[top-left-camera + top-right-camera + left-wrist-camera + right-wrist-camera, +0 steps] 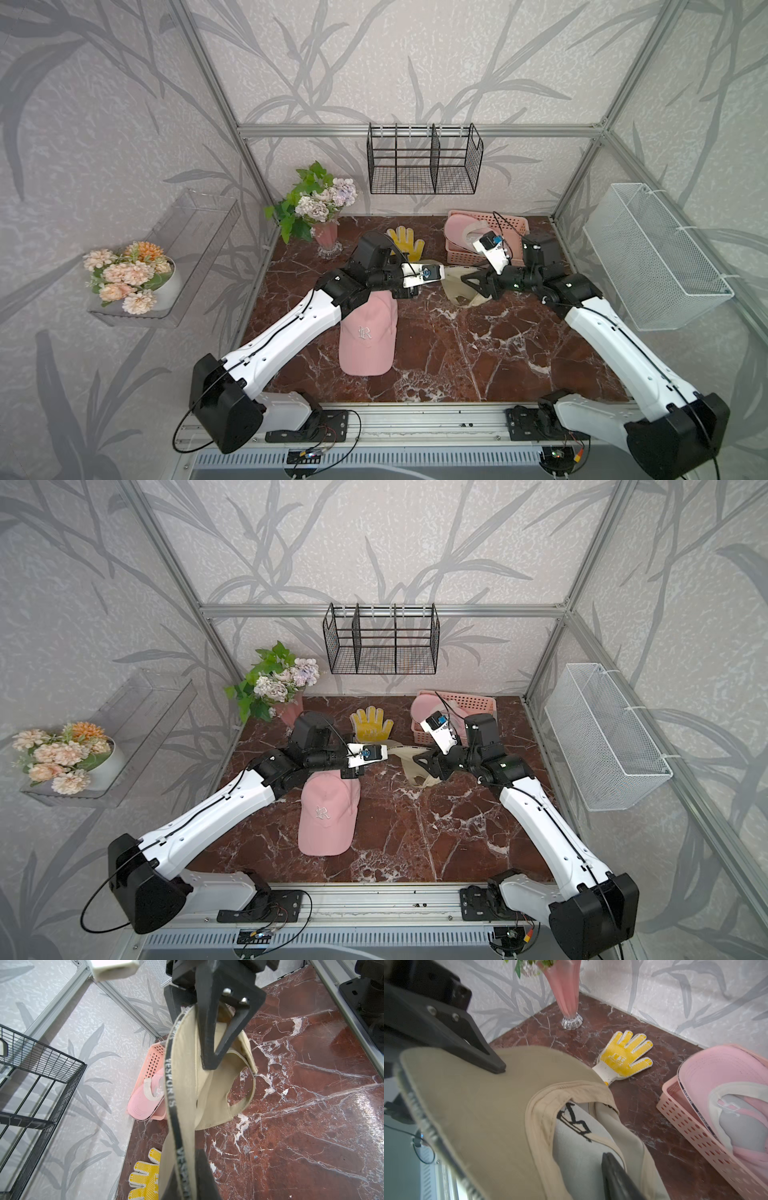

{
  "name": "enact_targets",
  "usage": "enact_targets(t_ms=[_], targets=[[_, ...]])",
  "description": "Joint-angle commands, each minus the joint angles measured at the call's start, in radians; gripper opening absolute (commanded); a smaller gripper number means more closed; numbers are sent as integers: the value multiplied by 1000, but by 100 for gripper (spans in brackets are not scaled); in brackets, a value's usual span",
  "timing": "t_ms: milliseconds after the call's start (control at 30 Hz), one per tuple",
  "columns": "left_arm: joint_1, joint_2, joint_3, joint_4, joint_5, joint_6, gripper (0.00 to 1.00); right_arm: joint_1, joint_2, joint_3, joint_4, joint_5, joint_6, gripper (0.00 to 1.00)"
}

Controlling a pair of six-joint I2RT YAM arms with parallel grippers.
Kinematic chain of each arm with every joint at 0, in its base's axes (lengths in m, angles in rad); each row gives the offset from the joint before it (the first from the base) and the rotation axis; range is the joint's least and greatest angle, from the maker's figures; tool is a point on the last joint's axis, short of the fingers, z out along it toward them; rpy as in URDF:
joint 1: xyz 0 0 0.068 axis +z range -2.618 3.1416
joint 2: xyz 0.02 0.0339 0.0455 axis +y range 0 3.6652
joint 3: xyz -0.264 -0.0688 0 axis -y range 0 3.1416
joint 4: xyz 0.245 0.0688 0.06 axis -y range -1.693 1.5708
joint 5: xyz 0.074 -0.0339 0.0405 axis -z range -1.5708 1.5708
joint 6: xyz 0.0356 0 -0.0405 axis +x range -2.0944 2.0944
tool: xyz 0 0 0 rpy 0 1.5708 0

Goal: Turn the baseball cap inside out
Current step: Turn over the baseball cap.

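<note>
While left fingers (pixel 473 1047) clamp the beige cap (pixel 477 1105), right fingers (pixel 207 1039) stand parted.

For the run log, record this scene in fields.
beige cap: between both hands
left hand: shut on the brim
right hand: at the crown opening, grip unclear
pink cap: on table, partly under left arm
basket: holds a second pink cap
glove: flat on table, behind the beige cap
</note>
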Motion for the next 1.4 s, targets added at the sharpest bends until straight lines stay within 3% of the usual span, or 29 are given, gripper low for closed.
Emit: enact_targets(t_ms=[0,67,100,133,167,233,300,400,600,800,867,933,1067,1100,1133,1267,1367], targets=[[11,-46,-12,119,100,-54,0,-15,-27,-16,58,-30,30,23],[9,-37,-12,116,109,-48,0,-2,-22,12,30,-16,20,6],[10,-31,-12,121,108,-49,18,11,-15,38,-12,14,-6,1],[10,-27,-12,126,103,-48,37,26,-7,61,-49,47,-29,0],[8,-24,-12,133,94,-44,47,41,4,89,-96,81,-58,0],[9,-18,-4,136,69,-38,51,67,31,139,-174,132,-97,0],[8,-7,18,119,39,-23,63,94,61,179,-242,187,-124,0],[4,20,64,51,18,22,69,130,85,209,-281,242,-150,0],[-20,88,129,-46,-2,67,72,162,103,244,-279,227,-153,0],[-23,112,103,-44,8,61,71,162,72,233,-228,185,-136,0],[-23,110,86,-28,15,45,66,161,64,224,-220,190,-132,0],[-22,113,78,-25,30,38,47,162,56,211,-209,187,-127,0],[-23,127,82,-38,48,12,0,159,42,185,-180,175,-108,0],[-21,129,80,-35,43,-5,0,159,37,175,-169,177,-104,0],[-21,128,76,-32,39,-23,0,157,32,167,-158,187,-97,4],[-20,98,55,45,15,-193,0,156,-1,92,-69,360,-55,48],[-22,55,16,130,-6,-374,0,156,-14,32,-4,548,-15,55]])
